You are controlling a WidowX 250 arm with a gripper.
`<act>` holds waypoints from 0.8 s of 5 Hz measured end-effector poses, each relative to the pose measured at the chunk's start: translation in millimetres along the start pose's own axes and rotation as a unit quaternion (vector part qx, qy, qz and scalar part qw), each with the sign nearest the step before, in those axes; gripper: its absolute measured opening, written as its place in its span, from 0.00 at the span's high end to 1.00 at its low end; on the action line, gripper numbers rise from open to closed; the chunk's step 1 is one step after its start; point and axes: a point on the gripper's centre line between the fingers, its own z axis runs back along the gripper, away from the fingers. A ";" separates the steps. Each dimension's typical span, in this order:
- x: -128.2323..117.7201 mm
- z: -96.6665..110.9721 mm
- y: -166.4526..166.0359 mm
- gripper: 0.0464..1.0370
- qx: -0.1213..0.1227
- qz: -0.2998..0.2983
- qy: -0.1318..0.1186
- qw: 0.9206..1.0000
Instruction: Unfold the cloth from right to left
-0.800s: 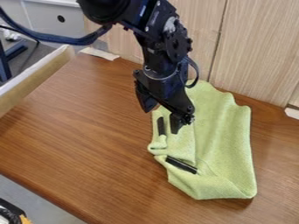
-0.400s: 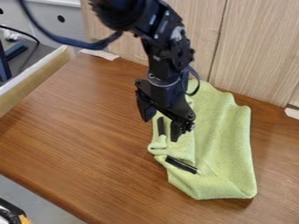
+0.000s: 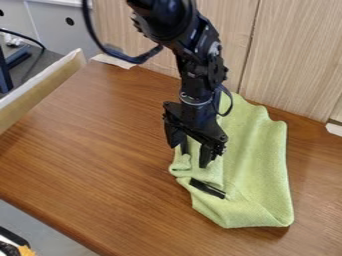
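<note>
The green cloth (image 3: 257,165) lies on the wooden bench (image 3: 87,150), folded into a long, uneven bundle. Its far end is near the pale wood panel (image 3: 290,55), and its near end slants across in a broad fold. The layers look thickest along the cloth's left side as the camera sees it, where an edge doubles into a small rounded roll. Two dark strips lie on that side: the upper strip (image 3: 184,148), partly behind the hand (image 3: 191,154), and the lower strip (image 3: 207,188), near the roll. They may mark the flap to be handled, though their purpose cannot be told for certain.

The hand is open, its fingers spread, and it hangs over the cloth's left part, pointing down. That wide stance looks meant to let the fingertips straddle a layer before pinching it. Whether they touch the fabric cannot be told. The cloth is not gripped and remains folded, so the step in hand seems to be lining up for a grasp.

Next, the hand should probably lower, close on the top layer alone, then lift and draw it leftward. Soft, stacked fabric could slip free, or several layers could come together and drag the whole cloth.
</note>
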 end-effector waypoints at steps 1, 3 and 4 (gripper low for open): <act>6.7 -11.3 1.2 0.09 0.000 -0.006 0.014 1.000; 2.4 -14.4 2.7 0.68 0.009 0.005 0.014 1.000; -2.4 -16.6 3.5 0.88 0.013 0.009 0.019 1.000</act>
